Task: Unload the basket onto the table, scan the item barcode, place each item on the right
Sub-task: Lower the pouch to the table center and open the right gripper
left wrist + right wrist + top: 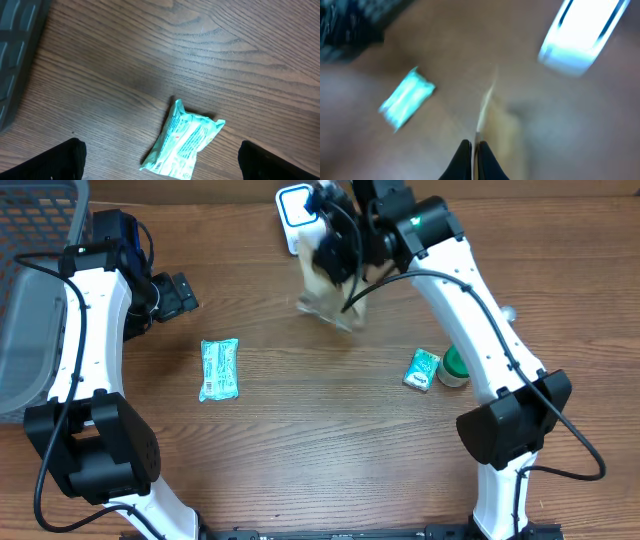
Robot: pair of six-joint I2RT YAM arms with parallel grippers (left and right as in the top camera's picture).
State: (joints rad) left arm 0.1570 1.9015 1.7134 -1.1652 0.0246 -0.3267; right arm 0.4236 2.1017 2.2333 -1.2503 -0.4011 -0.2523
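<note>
At the far edge of the table (pixel 300 450), just beside the white scanner (pixel 293 208), the right gripper (pixel 474 147) is clamped tight on the thin upper edge of a pale, translucent pouch (pixel 330 298), which appears to hang below it. Judgement: the pouch is pinched by its edge so that its broad faces are left uncovered, and it is raised near the scanner. Whether the barcode faces the scanner cannot be told, as the wrist view is blurred and no code is legible. The step in hand appears to be release of the item onto the table, not yet confirmed as done. The left gripper (pixel 183 293) stands spread wide and empty above the wood near a teal packet (pixel 219 369), touching nothing. It is well apart from the scanner, apparently kept out of the working arm's way. Count: one scanner; one pouch, held; two teal packets, the larger lying flat on the left side and a smaller teal packet (pixel 422 368) beside the right arm; one green round object (pixel 455 366) touching or just beside that smaller packet; one grey basket (pixel 30 300) at the left edge.
</note>
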